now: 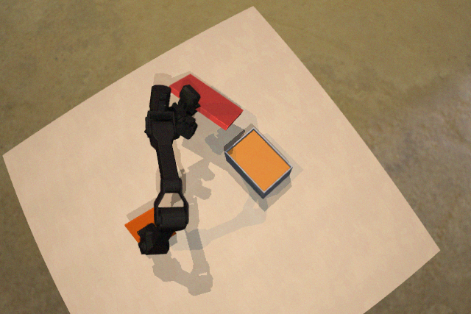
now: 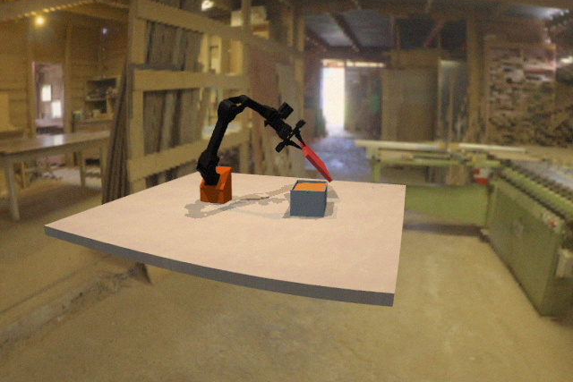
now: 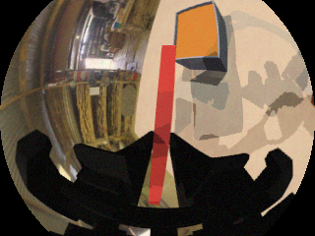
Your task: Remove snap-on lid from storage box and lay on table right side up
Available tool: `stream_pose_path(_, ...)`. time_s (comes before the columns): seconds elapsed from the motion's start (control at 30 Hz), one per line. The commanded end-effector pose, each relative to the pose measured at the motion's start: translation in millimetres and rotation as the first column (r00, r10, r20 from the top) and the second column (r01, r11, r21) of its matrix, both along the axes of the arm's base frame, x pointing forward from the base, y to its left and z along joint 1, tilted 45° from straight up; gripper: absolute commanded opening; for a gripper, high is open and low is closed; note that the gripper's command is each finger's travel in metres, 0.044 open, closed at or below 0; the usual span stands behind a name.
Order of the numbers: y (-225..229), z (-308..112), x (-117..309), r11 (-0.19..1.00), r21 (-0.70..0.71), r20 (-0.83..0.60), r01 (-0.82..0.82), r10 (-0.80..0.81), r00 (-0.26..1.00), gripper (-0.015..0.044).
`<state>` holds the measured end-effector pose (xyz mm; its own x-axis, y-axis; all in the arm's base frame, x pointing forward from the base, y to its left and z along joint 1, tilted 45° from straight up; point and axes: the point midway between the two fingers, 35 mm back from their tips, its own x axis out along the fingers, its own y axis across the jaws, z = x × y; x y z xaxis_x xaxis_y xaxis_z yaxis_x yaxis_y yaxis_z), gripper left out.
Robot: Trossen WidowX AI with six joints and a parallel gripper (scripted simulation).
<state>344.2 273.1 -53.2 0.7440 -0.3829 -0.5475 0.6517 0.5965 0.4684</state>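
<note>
The red lid (image 1: 217, 102) (image 2: 316, 163) (image 3: 164, 98) is off the box, in the air and steeply tilted, its far end lower. My gripper (image 2: 299, 142) (image 3: 161, 135) is shut on the lid's near edge; in the top view its fingertips are hidden behind the arm. The storage box (image 1: 260, 161) (image 2: 308, 202) (image 3: 198, 31) is blue-grey with an orange inside. It stands upright and open on the table (image 1: 323, 207) (image 2: 259, 248). In the top view the lid is beside the box, toward the upper left, without overlapping it.
The orange arm base (image 1: 138, 223) (image 2: 216, 192) stands on the table, left of the box. The arm arches up from it toward the lid. The table's edge runs beyond the lid in the top view. Shadows of the arm and lid fall around the box.
</note>
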Motion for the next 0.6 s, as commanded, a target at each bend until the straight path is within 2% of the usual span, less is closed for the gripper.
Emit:
stream_pose_path(0.0,8.1,-1.0,-0.2,1.0,0.011,0.015,0.002,-0.002,1.0,0.0)
stream_pose_path(0.57,10.9,-15.2,-4.2,1.0,0.012,0.016,0.002,-0.002,1.0,0.0)
